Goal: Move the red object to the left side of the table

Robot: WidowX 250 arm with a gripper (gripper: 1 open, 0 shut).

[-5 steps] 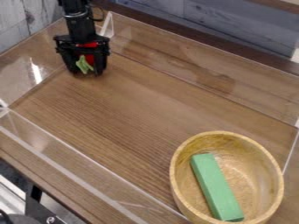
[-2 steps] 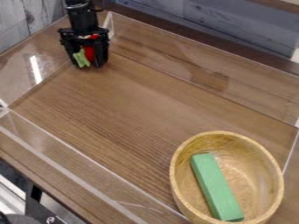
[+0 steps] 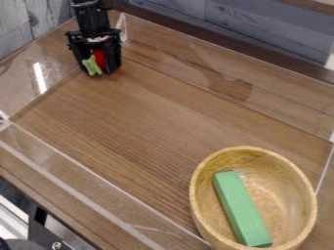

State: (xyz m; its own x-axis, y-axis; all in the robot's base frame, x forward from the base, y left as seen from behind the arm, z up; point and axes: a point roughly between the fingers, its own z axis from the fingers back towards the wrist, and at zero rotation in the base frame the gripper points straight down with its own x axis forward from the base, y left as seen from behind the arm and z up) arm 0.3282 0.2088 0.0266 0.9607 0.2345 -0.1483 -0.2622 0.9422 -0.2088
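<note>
Since the earliest picture a small shift of the pincer [image 3: 96, 64] toward the far left corner of the table [image 3: 156, 127] can be made out, with a slight turn of its head; over the last fraction of a second nothing further is seen to have changed. The pincer is pointed steeply down with its black fingers spread wide — apart, not clamped. The red strawberry [image 3: 97, 61] is found between those fingers, low against the wood, its green leafy end [image 3: 92, 68] turned toward the near side. Whether the fingers touch it cannot be told.

The strawberry is judged to be a light, stiff plastic toy, smooth and rounded, so it may be expected to roll or slip if nudged from one side. It would best be taken across its widest red part, not by the thin leafy stub.

Much of the strawberry is hidden by the fingers, and its shape is too small to be read clearly. The upper arm is cut off by the top edge. Well away from the pincer, at the opposite near corner, a bamboo bowl [image 3: 209, 181] is seen with a flat green block [image 3: 240, 208] lying inside it — neither belongs to the job.
</note>
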